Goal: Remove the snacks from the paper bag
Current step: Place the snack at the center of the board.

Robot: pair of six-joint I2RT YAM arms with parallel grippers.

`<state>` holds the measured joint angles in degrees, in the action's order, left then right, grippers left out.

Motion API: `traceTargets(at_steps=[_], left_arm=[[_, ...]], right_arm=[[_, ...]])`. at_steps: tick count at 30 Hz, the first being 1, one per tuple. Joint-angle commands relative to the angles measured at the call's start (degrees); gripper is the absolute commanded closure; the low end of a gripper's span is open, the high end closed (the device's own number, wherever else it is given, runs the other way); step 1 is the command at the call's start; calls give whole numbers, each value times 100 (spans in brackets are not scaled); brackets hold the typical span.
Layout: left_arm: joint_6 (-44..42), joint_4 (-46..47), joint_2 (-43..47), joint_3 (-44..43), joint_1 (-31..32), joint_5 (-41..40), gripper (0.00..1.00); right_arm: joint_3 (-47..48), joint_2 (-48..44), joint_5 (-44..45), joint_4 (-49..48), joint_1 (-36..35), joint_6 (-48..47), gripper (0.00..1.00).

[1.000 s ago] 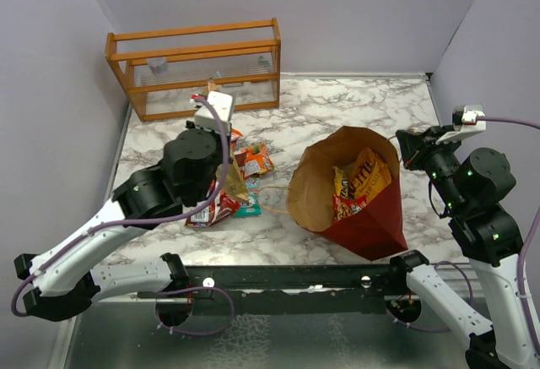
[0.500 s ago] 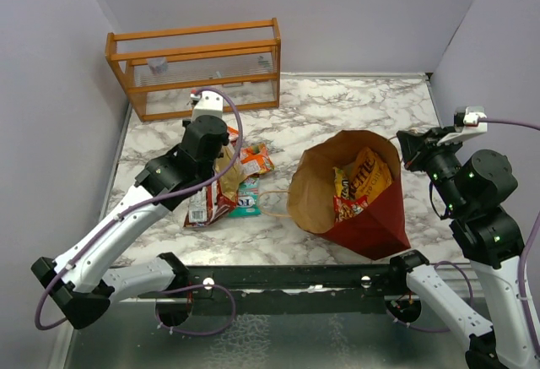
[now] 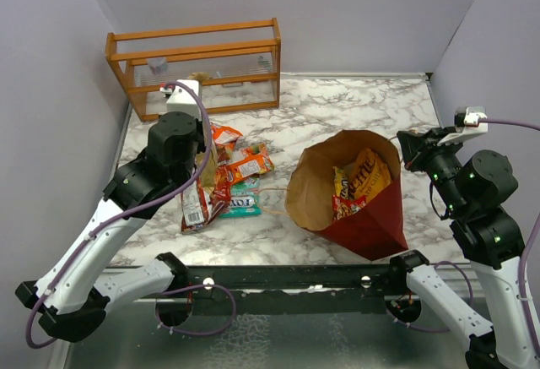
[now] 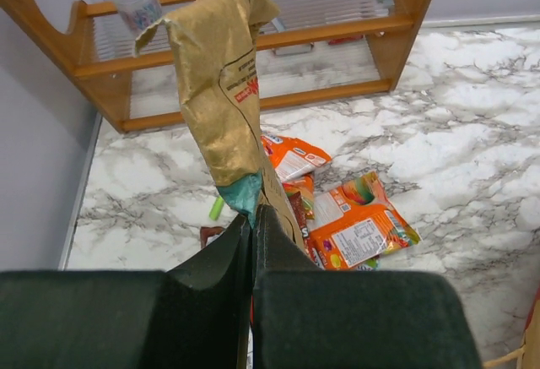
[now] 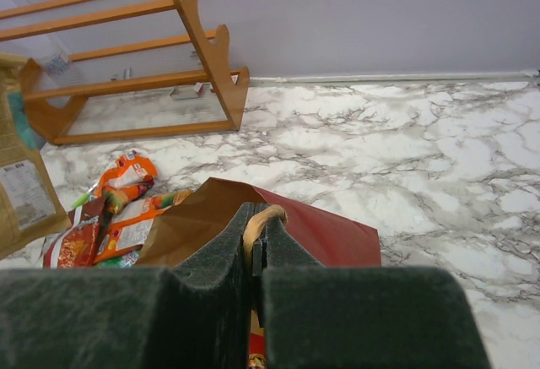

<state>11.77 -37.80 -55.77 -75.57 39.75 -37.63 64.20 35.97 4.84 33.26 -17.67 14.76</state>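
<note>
The dark red paper bag (image 3: 381, 217) lies open on the marble table with its brown inside showing. Yellow and red snack packets (image 3: 358, 181) sit in it. My right gripper (image 3: 407, 146) is shut on the bag's tan cord handle (image 5: 258, 221) at the rim and holds the mouth up. My left gripper (image 3: 201, 151) is shut on the teal end of a gold packet (image 4: 221, 90), held above a pile of packets on the table. The pile has orange (image 3: 253, 165), red (image 3: 199, 204) and teal (image 3: 245, 205) packets.
An orange wooden rack (image 3: 194, 65) stands at the back left, just beyond the pile. A green pen (image 4: 217, 208) lies by the packets. The bag's other cord handle (image 3: 270, 202) loops out on the table. Grey walls close in left and right.
My left arm has moved slightly left with the gold packet, still over the pile near the rack. The right gripper and the bag have not moved.
</note>
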Motion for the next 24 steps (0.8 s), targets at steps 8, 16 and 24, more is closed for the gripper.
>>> traceTargets(at_steps=[8,16,24], left_arm=[[-702,-43,-14,-37,-37,-1583,100],[-1032,142,55,503,-169,-2324,100],[-1331,243,-344,1192,-376,-2769,100]], right_arm=[[32,-91,18,-317,-8,35,98],[-21,-56,-27,-387,-8,49,98],[-57,-72,-13,-390,-8,32,98]])
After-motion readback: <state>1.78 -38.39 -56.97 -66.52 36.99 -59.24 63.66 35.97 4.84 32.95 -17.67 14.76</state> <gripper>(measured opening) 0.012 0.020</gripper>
